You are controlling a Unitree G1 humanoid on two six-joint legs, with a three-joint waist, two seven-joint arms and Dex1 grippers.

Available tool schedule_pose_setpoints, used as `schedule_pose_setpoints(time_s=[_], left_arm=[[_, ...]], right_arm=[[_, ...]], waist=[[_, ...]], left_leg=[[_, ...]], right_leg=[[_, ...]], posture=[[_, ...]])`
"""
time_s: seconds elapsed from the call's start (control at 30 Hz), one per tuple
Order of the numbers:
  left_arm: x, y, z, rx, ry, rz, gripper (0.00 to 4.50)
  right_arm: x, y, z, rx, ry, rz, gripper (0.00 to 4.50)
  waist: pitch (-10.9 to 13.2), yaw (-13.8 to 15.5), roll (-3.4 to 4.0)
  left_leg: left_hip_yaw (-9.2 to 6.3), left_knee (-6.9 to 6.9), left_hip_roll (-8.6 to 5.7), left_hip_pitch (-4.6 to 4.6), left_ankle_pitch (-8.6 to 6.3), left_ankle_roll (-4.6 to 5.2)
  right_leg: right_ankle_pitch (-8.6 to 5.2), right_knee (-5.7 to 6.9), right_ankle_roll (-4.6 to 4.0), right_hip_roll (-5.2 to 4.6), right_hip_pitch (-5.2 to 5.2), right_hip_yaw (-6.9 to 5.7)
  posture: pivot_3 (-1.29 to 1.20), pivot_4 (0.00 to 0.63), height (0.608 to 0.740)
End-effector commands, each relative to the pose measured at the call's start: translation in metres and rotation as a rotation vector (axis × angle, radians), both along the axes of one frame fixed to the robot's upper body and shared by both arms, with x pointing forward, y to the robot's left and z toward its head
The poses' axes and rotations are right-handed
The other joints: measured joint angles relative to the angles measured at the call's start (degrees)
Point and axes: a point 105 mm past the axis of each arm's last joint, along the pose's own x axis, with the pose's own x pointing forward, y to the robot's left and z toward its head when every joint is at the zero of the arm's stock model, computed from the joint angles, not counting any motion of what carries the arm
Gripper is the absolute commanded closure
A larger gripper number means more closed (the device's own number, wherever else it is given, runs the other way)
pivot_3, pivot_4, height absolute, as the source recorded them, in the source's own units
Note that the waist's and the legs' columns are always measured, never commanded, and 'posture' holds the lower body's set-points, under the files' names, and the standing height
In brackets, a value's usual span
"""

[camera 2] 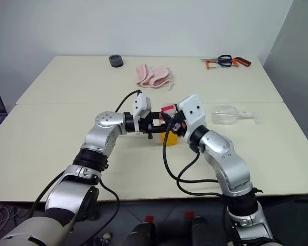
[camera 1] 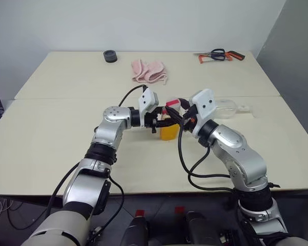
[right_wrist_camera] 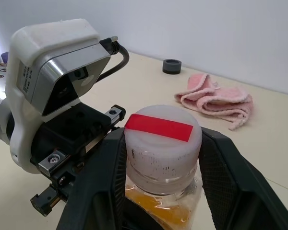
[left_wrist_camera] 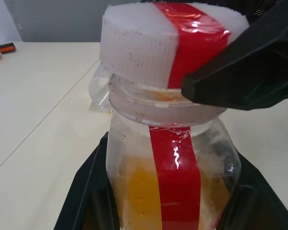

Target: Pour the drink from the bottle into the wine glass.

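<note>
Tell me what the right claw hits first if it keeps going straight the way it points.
Probably the bottle's cap, which already sits between the right claw's fingers; past it stands the left claw gripping the bottle.

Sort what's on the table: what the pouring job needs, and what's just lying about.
For the job:
bottle, held in the left hand
drink
cap, between the right hand's fingers
wine glass, lying on its side

Lying about:
pink cloth
scissors
saw
black ring
</note>
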Motion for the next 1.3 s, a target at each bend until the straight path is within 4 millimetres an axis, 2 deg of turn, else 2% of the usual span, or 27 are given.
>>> schedule_pose_setpoints(time_s=[0.03, 0.4, 0.53, 0.73, 1.0, 1.13, 1.3], left_arm=[[0.000, 0.002, 0.010, -0.018, -0.051, 0.022, 2.67], [-0.003, 0.006, 0.008, -0.029, -0.050, 0.045, 2.67], [-0.003, 0.006, 0.008, -0.030, -0.051, 0.045, 2.68], [-0.004, 0.005, 0.009, -0.030, -0.049, 0.041, 2.68], [-0.003, 0.005, 0.009, -0.030, -0.049, 0.042, 2.68], [-0.003, 0.006, 0.009, -0.031, -0.050, 0.045, 2.68], [-0.002, 0.006, 0.011, -0.052, -0.050, 0.056, 2.68]], right_arm=[[-0.003, 0.003, 0.014, 0.014, -0.057, 0.023, 2.70], [-0.006, 0.003, 0.018, 0.005, -0.110, 0.023, 2.70], [-0.009, 0.002, 0.018, 0.201, 0.012, 0.058, 2.70], [-0.012, -0.003, 0.015, 0.349, 0.137, 0.097, 2.82], [-0.013, -0.008, 0.017, 0.173, 0.009, 0.035, 2.83], [-0.018, -0.024, 0.022, 0.128, -0.074, -0.029, 2.83], [-0.040, -0.065, 0.030, 0.167, -0.105, -0.087, 2.83]], waist=[[0.00, 0.00, 0.00], [0.00, -0.01, 0.00], [0.00, -0.02, 0.00], [0.00, 0.05, 0.00], [0.00, 0.02, 0.00], [0.00, 0.05, 0.00], [0.00, 0.13, 0.00]], left_leg=[[0.00, 0.00, 0.00, 0.00, 0.00, 0.00], [0.01, 0.00, 0.00, -0.01, 0.00, 0.00], [0.01, -0.01, 0.00, -0.02, 0.00, 0.00], [0.05, 0.00, 0.01, -0.01, 0.00, 0.00], [0.14, 0.00, 0.01, -0.02, 0.00, 0.00], [0.14, 0.00, 0.00, -0.05, 0.00, 0.00], [0.13, 0.07, 0.01, -0.25, 0.00, 0.00]], right_leg=[[0.00, 0.00, 0.00, 0.00, 0.00, 0.00], [0.00, 0.01, 0.00, 0.00, -0.02, 0.01], [0.00, 0.02, 0.00, 0.00, -0.04, 0.01], [0.00, 0.09, -0.01, 0.00, -0.08, 0.06], [0.00, 0.17, 0.00, 0.00, -0.18, 0.11], [0.00, 0.17, 0.00, -0.01, -0.20, 0.11], [0.00, 0.19, 0.00, -0.02, -0.36, 0.11]], posture=[[0.00, 0.150, 0.740], [0.00, 0.150, 0.740], [0.00, 0.150, 0.740], [0.00, 0.150, 0.740], [0.00, 0.150, 0.740], [0.00, 0.150, 0.740], [0.00, 0.150, 0.740]])
